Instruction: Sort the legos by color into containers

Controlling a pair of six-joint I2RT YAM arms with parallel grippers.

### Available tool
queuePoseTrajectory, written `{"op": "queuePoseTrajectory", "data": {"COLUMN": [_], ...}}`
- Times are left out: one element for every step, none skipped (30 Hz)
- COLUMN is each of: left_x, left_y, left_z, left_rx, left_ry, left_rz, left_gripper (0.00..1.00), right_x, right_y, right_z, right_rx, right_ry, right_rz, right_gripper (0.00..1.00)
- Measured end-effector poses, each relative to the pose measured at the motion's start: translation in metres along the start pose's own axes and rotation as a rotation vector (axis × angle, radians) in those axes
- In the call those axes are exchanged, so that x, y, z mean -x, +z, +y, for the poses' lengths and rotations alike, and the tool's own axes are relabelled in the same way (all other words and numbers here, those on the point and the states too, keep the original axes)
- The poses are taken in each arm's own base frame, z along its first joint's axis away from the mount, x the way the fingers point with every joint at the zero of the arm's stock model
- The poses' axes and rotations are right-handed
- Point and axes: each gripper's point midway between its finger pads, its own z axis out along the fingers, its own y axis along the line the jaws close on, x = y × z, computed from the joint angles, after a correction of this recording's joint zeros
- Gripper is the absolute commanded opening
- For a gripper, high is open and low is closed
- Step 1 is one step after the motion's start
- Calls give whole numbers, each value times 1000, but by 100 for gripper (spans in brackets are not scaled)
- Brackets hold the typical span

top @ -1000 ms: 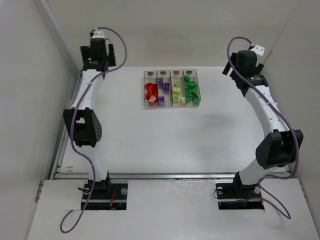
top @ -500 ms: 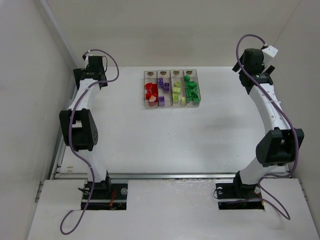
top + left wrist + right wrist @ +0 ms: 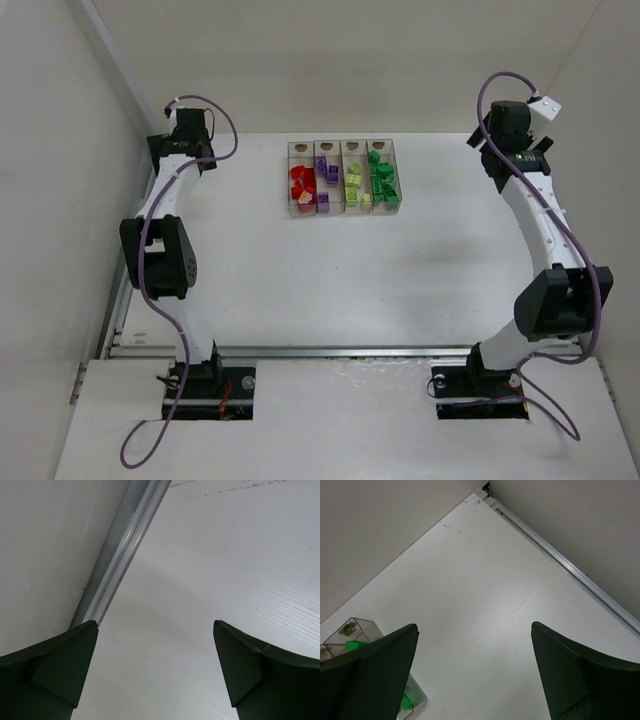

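Observation:
The containers (image 3: pixel 344 178), four joined clear bins, stand at the back middle of the table. From left to right they hold red legos (image 3: pixel 302 185), purple legos (image 3: pixel 324 176), yellow-green legos (image 3: pixel 354 186) and green legos (image 3: pixel 383 179). My left gripper (image 3: pixel 183 152) is far to their left by the wall, and in the left wrist view it (image 3: pixel 154 625) is open over bare table. My right gripper (image 3: pixel 513 142) is far to their right, open (image 3: pixel 474 625) and holding nothing. One end of the containers (image 3: pixel 355 629), with a green lego (image 3: pixel 354 645) inside, shows at the left of the right wrist view.
White walls close in the table on the left, back and right. A metal rail (image 3: pixel 120 555) runs along the foot of the left wall, and another rail (image 3: pixel 560 562) along the right wall. No loose legos show on the table.
Both arms have swung outward, away from the containers: the left toward the left wall, the right toward the right wall. Both grippers stayed open. The legos have not moved.

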Motion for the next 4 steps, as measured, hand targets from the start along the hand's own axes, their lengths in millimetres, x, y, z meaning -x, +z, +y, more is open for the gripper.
{"op": "queuePoseTrajectory", "data": {"left_x": [0,0,0,0], "left_y": [0,0,0,0], "left_z": [-1,-1,-1,-1], "left_rx": [-3,-5,-7,-7], "left_ry": [-2,-3,-4,-5], "left_rz": [0,1,1,1], "left_gripper": [100,100,100,100], "right_x": [1,1,1,1], "right_y": [0,-1,-1,-1], "right_z": [0,0,0,0], "right_rx": [0,1,2,3], "right_ry": [2,3,6,7], "right_rz": [-1,-1,-2,-2], "right_gripper": [100,100,100,100]}}
